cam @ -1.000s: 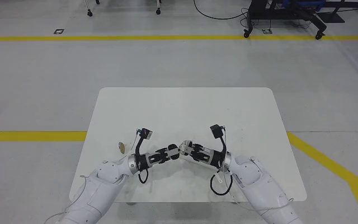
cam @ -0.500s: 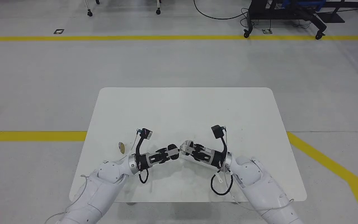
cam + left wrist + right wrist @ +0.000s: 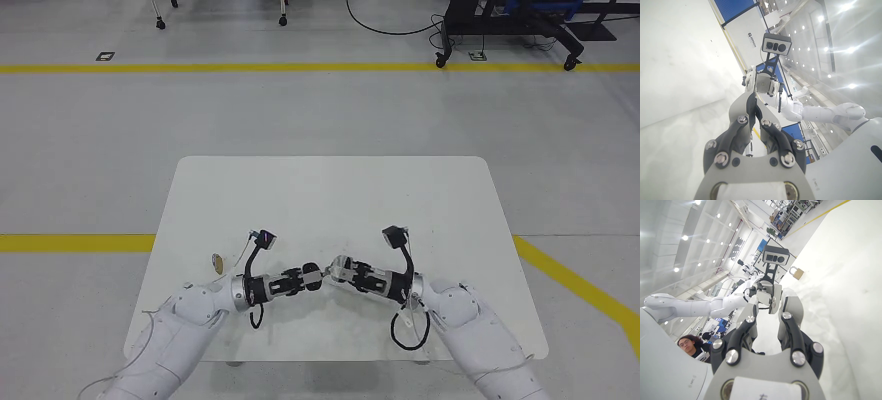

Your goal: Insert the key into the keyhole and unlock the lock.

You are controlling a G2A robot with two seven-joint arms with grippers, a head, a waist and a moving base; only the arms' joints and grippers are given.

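Change, claws: a second ago you had the two tips touching over the near middle of the worktop (image 3: 420,190). Now the left claw (image 3: 312,274) and the right claw (image 3: 337,268) stand just apart, tips facing each other.
Change, arms: the right arm has slid a little toward its own side, and the left has dropped slightly toward the near edge.
Change, lock: the lock (image 3: 217,263) has not moved.
Left claw: pads (image 3: 751,102) pressed together. You cannot tell whether anything thin is pinched between them.
Right claw: fingers (image 3: 791,302) spread.
Lock, place: a brass padlock lying on the worktop near its left edge, just outside the left forearm and well apart from both claws.
In the way: the left forearm and its wrist camera (image 3: 263,239) lie between the claws and the lock.
Around: a yellow floor line (image 3: 70,242) beside the worktop, and a wheeled frame (image 3: 510,30) far behind it.
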